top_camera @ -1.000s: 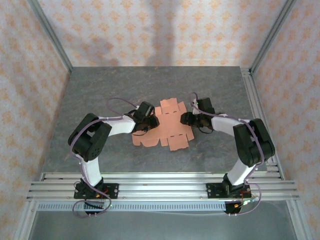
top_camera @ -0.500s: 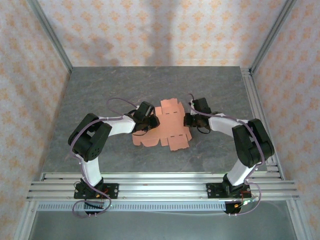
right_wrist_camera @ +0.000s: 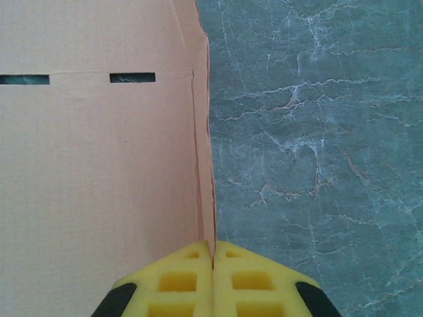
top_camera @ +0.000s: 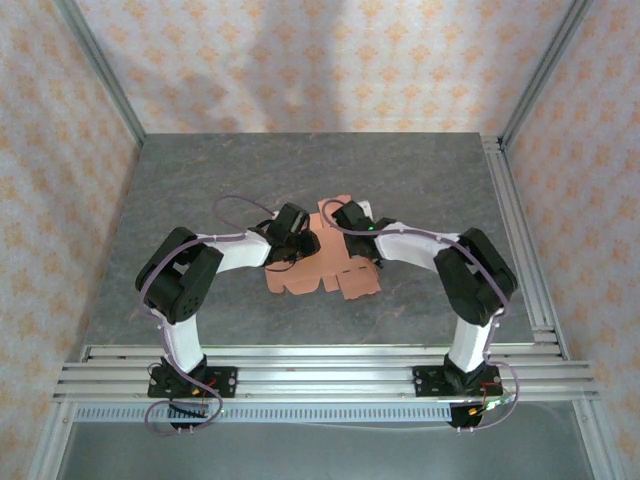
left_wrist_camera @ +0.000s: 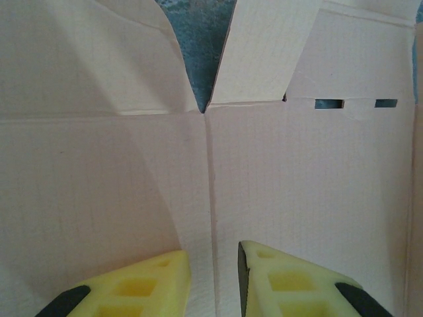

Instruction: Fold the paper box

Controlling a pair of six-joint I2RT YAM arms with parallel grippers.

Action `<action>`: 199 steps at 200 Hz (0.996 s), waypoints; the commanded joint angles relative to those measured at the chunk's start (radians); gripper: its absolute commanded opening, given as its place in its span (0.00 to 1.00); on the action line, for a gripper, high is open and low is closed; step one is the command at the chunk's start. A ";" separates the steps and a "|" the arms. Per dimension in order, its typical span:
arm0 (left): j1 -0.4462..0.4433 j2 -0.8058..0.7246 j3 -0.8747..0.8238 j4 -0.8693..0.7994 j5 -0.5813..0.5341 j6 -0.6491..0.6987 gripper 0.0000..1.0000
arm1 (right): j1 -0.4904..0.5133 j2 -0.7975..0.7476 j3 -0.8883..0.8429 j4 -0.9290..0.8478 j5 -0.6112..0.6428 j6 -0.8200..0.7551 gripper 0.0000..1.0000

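A: Right pincer [right_wrist_camera: 213,247] pressed together on the side edge of the paper box [top_camera: 345,280]; left pincer [left_wrist_camera: 213,251] part-spread over a crease, pinching nothing
B: Sheet flat on the bench [top_camera: 200,190], between both arms. Likely light, thin, springy, easily creased; best taken by flap edges
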 commanded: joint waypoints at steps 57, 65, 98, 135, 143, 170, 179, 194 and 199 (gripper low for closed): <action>0.009 -0.013 -0.061 -0.105 -0.043 -0.010 0.28 | 0.039 0.064 0.081 -0.063 0.134 0.044 0.00; 0.009 -0.012 -0.063 -0.100 -0.044 -0.012 0.28 | 0.025 0.030 0.049 -0.015 0.071 0.039 0.00; 0.008 -0.001 -0.062 -0.094 -0.043 -0.013 0.28 | -0.052 -0.085 -0.038 0.123 -0.181 0.028 0.06; 0.009 0.005 -0.049 -0.099 -0.039 -0.006 0.28 | -0.133 -0.139 -0.093 0.197 -0.390 0.039 0.49; 0.009 0.007 -0.048 -0.103 -0.039 -0.005 0.28 | -0.153 -0.148 -0.111 0.219 -0.422 0.056 0.53; 0.009 0.006 -0.046 -0.109 -0.041 -0.003 0.28 | -0.220 -0.163 -0.176 0.293 -0.515 0.111 0.58; 0.009 0.006 -0.046 -0.110 -0.041 -0.002 0.28 | -0.238 -0.159 -0.195 0.315 -0.543 0.118 0.60; 0.009 0.005 -0.044 -0.116 -0.041 0.000 0.28 | -0.263 -0.148 -0.217 0.341 -0.580 0.121 0.60; 0.009 0.005 -0.043 -0.116 -0.041 0.001 0.28 | -0.268 -0.143 -0.222 0.344 -0.593 0.118 0.60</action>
